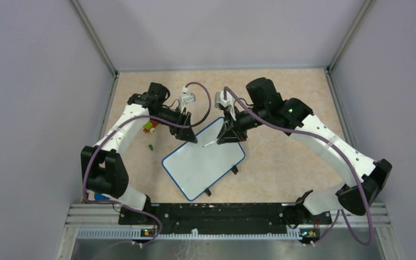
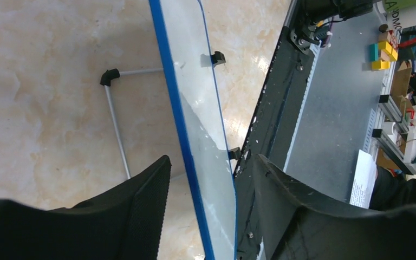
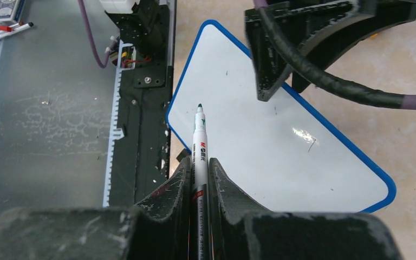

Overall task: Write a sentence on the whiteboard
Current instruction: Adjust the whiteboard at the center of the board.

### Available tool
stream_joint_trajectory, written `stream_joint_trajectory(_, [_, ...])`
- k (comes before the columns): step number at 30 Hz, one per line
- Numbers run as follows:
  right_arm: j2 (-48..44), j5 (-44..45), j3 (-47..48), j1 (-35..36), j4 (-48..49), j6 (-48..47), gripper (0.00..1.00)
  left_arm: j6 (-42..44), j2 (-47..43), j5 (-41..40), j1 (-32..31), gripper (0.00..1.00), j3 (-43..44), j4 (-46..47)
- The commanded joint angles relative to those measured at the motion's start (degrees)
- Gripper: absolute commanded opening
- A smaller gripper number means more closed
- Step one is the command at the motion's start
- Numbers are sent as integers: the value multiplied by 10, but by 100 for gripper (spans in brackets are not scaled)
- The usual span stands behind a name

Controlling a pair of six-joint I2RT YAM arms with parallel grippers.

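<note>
The left end effector (image 1: 188, 134), fingers spread, straddles the 11 o'clock rim of the whiteboard (image 1: 203, 165). The board sits blank on the counter (image 1: 287, 157), long axis 8-to-2 o'clock. Only the left wrist view shows it propped up. The right end effector (image 1: 228, 134) grasps a marker (image 1: 209, 144) aimed at 8 o'clock above the board.

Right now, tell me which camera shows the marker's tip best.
The right wrist view: the marker runs up from the right gripper, its green tip bare above the whiteboard. Whether it touches is unclear. The top external view shows only a thin white sliver; the left wrist view shows no marker.
</note>
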Motion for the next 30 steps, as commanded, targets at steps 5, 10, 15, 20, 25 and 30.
stream_joint_trajectory(5, [-28,-40,5,6,-35,-37,0,2,48,4,-24,47,39,25])
stream_joint_trajectory(10, [-27,-42,2,7,-39,-40,0,10,73,5,-45,28,39,26])
stream_joint_trajectory(15, [-25,-50,1,9,-43,-39,0,15,85,10,-74,17,39,25])
stream_joint_trajectory(20, [-23,-48,-7,20,-39,-37,0,21,98,9,-107,9,46,24])
stream_joint_trajectory(25, [-19,-39,-9,26,-40,-35,0,-7,113,0,-114,10,51,33])
stream_joint_trajectory(30, [-23,-26,-10,27,-34,-31,0,-21,113,-36,-112,43,75,23])
